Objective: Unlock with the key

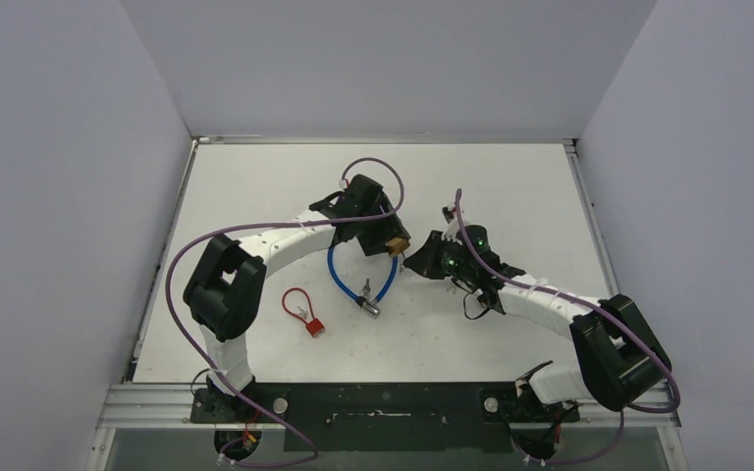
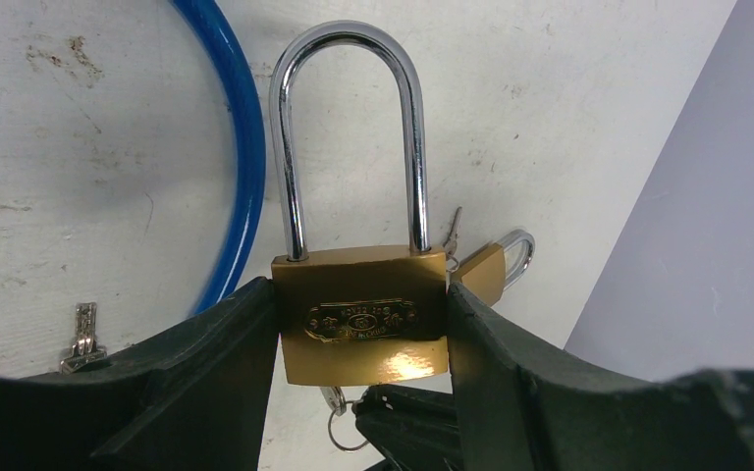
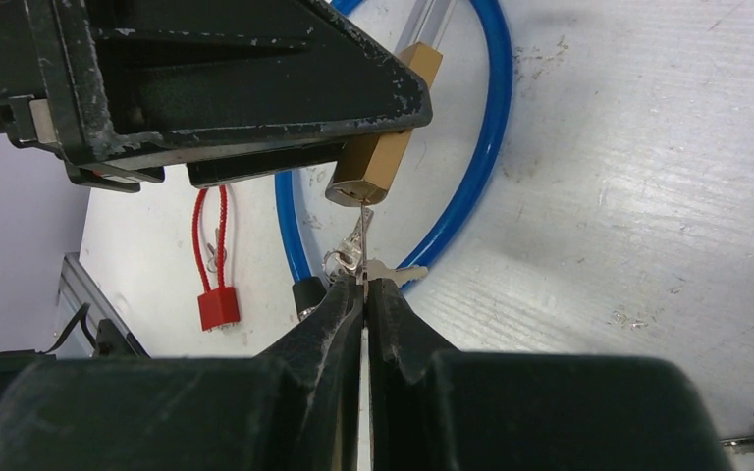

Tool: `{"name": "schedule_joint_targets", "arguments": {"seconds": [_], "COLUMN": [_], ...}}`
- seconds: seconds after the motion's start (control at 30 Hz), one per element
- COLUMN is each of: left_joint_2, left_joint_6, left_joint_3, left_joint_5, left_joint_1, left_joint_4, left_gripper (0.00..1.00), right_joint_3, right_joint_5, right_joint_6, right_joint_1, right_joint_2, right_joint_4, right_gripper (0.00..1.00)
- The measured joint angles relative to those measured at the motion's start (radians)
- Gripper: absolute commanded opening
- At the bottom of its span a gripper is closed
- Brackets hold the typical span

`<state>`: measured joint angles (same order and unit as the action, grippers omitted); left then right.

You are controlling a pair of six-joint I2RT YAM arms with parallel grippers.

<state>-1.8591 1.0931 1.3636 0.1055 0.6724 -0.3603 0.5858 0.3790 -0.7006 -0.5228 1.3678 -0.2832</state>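
A brass padlock (image 2: 363, 329) is clamped by its body between the left fingers (image 2: 211, 363), which are spread to the width of the body and pressed against both of its sides. In the left wrist view its steel shackle is pointed toward 12 o'clock and is seated in the body at both legs. In the top view the padlock is held above the bench (image 1: 511, 196) near its centre.

The right fingers (image 3: 334, 319) are closed narrowly on a key (image 3: 362, 245), which is pinched at the very tips. In the right wrist view the blade is directed toward 12 o'clock and is met by the underside of the brass body; how far it is inserted cannot be told. A second key on the same ring is stuck out toward 3 o'clock.

A blue cable lock (image 1: 351, 280) is laid in a loop on the bench at 7 o'clock of the padlock in the top view. A red padlock (image 1: 305, 316) is set farther out at 8 o'clock, apart from the loop. In the left wrist view a small brass padlock (image 2: 488, 270) is seen just beside the held one at 3 o'clock.
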Motion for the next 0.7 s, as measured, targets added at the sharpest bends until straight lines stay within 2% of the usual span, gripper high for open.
{"name": "schedule_joint_targets", "arguments": {"seconds": [0.7], "left_joint_2": [0.000], "left_joint_6": [0.026], "left_joint_3": [0.000], "left_joint_5": [0.006], "left_joint_1": [-0.006], "left_joint_4": [0.029], "left_gripper": [0.00], "right_joint_3": [0.015], "right_joint_5": [0.098], "right_joint_6": [-0.019], "right_joint_1": [0.059], "right_joint_2": [0.031], "right_joint_4": [-0.029], "right_gripper": [0.00]}}
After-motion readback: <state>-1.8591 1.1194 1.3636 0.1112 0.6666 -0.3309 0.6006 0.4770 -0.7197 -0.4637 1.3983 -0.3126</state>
